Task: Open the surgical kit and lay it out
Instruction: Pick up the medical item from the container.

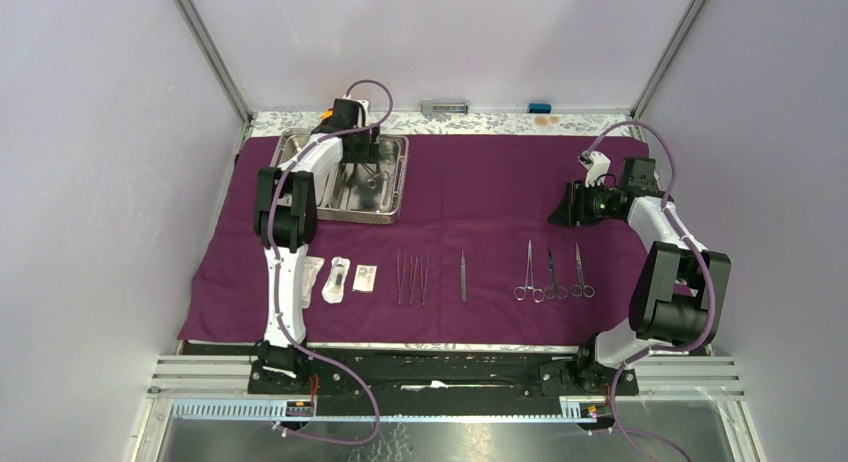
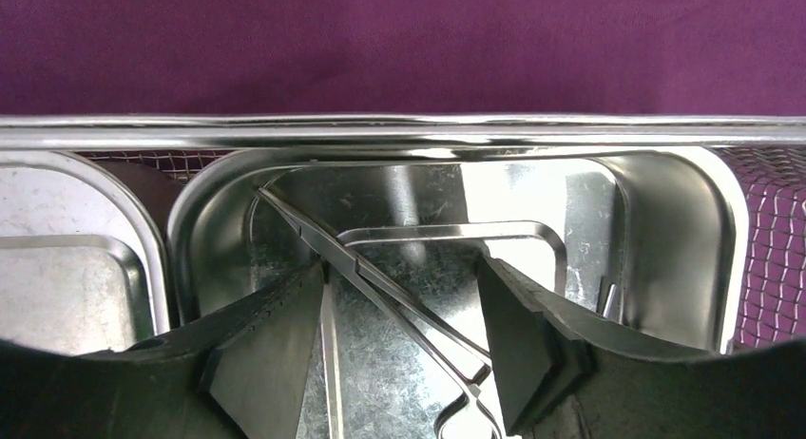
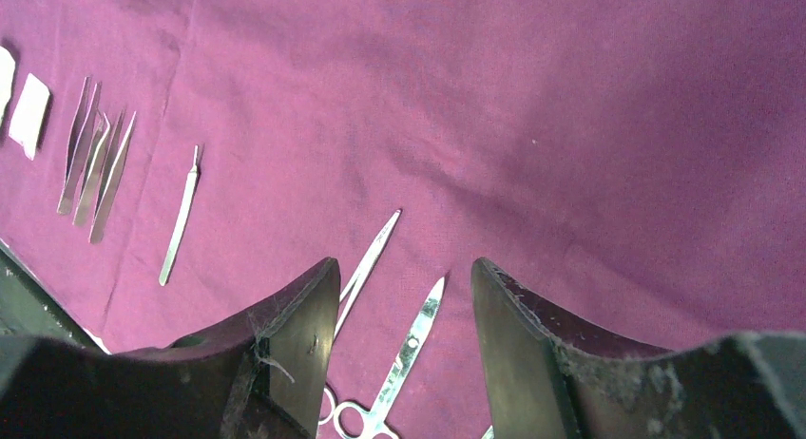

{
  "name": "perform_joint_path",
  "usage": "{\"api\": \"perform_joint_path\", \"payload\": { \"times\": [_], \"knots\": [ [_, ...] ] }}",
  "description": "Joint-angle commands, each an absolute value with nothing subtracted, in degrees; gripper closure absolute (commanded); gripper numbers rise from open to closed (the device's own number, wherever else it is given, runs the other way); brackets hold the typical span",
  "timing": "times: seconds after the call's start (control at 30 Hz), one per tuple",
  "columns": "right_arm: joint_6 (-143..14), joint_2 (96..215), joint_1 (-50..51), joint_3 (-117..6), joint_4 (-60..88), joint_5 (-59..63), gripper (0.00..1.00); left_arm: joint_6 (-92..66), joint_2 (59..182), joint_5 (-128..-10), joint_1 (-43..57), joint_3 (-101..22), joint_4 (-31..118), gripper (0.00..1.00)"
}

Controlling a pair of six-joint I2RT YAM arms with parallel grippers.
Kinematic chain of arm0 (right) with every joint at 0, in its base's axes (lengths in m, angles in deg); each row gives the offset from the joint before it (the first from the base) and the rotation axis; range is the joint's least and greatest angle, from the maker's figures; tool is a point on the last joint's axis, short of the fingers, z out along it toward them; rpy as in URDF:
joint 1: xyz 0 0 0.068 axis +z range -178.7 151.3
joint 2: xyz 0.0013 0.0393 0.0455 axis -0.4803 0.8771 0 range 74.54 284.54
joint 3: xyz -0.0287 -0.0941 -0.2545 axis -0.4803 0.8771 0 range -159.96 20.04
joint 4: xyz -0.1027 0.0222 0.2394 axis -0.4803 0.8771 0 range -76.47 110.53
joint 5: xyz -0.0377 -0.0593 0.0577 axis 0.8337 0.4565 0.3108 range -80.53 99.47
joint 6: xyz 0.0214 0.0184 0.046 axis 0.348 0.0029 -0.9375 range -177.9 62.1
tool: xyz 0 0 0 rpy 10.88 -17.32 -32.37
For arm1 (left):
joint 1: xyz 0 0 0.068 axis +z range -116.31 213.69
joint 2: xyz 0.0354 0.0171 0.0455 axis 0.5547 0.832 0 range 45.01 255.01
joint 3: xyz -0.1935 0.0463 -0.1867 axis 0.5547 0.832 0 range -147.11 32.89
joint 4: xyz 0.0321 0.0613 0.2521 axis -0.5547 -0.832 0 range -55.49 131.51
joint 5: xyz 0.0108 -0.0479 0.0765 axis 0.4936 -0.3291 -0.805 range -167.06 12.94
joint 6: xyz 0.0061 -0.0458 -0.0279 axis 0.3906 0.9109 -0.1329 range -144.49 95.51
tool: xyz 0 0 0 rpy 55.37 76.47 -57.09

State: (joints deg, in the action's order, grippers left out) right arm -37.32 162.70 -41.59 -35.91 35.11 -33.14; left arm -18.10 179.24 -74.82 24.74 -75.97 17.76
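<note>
The dark purple cloth wrap (image 1: 480,182) lies spread flat over the tabletop as the field for the kit. The steel tray (image 1: 398,204) sits on its far left corner. The left tool (image 2: 401,287), jaws apart and gripping nothing yet, straddles a slim instrument (image 2: 323,239) in the tray, probably another forceps, though its handles are mostly hidden. The right tool (image 3: 404,263) hovers released over the cloth, clear of the row. Along the near edge lie three ring-handled instruments (image 1: 553,274), tweezers (image 1: 411,279) and packets (image 1: 338,279), sorted by kind.
</note>
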Motion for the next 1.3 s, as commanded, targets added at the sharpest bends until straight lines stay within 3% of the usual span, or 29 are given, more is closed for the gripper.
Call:
{"api": "perform_joint_path", "payload": {
  "times": [0.0, 0.37, 1.13, 1.27],
  "knots": [
    [-36.46, 163.16, -41.27, -37.14, 36.03, -33.81, 0.4, -17.41, 180.6, -75.57, 25.19, -76.85, 19.5, 0.34],
    [-36.19, 163.16, -41.27, -37.19, 36.71, -33.6, 0.4, -18.08, 186.47, -75.5, 25.26, -84.75, 16.68, 0.39],
    [-36.16, 163.07, -41.27, -37.18, 36.8, -33.23, 0.4, -18.2, 188.42, -68.75, 25.69, -88.37, 10.7, 0.96],
    [-36.1, 162.96, -41.27, -37.18, 36.76, -33.24, 0.4, -18.81, 187.81, -69.09, 25.69, -88.94, 10.67, 1.0]
  ]
}}
